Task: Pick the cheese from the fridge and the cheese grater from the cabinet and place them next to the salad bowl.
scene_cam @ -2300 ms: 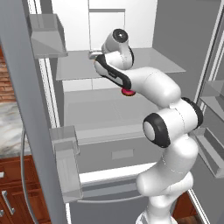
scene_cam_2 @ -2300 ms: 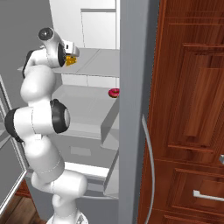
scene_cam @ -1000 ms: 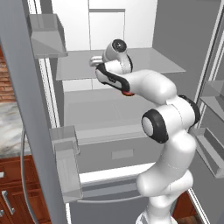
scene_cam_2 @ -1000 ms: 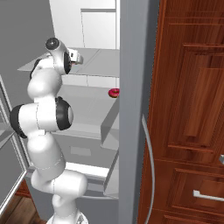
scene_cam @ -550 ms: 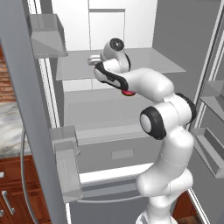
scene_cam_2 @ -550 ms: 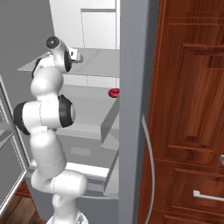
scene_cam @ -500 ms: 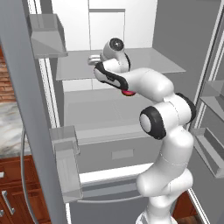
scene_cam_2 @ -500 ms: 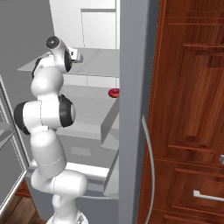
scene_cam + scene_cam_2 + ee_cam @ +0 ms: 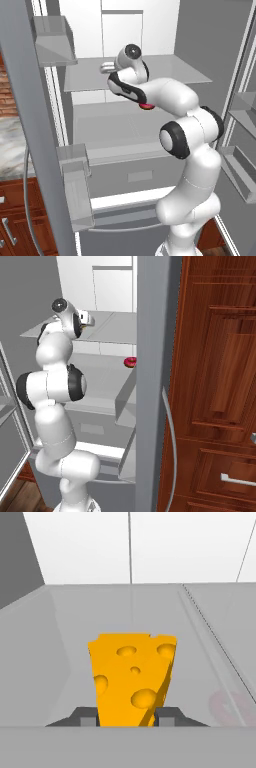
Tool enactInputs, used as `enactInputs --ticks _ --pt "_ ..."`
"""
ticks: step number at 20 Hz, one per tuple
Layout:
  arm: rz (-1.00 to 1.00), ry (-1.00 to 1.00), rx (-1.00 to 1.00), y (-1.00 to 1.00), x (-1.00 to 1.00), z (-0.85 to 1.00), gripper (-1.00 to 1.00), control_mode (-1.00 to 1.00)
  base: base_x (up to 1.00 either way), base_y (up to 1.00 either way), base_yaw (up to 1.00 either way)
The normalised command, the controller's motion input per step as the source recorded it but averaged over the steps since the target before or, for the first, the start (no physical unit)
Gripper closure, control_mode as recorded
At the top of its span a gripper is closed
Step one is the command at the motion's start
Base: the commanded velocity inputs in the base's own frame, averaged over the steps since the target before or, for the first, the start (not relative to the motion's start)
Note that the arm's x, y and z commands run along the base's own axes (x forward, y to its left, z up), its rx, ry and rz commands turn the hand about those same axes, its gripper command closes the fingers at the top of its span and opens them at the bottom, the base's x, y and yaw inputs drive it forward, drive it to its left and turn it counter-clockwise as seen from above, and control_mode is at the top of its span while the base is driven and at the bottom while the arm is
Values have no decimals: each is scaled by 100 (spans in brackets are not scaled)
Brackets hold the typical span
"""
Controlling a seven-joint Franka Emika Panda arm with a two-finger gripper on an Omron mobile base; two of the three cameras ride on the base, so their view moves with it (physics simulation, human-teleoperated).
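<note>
The cheese (image 9: pixel 132 677), a yellow-orange wedge with holes, stands on the fridge's upper glass shelf (image 9: pixel 170 70). My gripper (image 9: pixel 127 718) is reached in over that shelf, and its two dark fingertips (image 9: pixel 169 717) press against the wedge's left and right sides, so it is shut on the cheese. In the left base view the gripper (image 9: pixel 106 67) sits at the shelf's left part, in the right base view (image 9: pixel 89 321) at its front. The cheese grater and the salad bowl are out of view.
A pink-frosted donut (image 9: pixel 130 361) lies on the shelf below, under my arm. The open fridge door with its bins (image 9: pixel 75 175) stands to the left, another door's bins (image 9: pixel 240 165) to the right. Reddish-brown wooden doors (image 9: pixel 220 356) flank the fridge.
The fingers have closed in from wide open onto the sides of the cheese. The arm has edged slightly forward over the shelf and now holds still.
</note>
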Motion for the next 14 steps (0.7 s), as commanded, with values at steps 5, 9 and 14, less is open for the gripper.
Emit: enactInputs --ticks 5,9,14 --pt "0 -2 0 -11 -33 1 100 -100 0 0 0" --pt "-2 0 0 -14 -68 27 100 -100 0 0 0" --pt "-4 -1 0 -30 -95 26 100 -100 0 0 0"
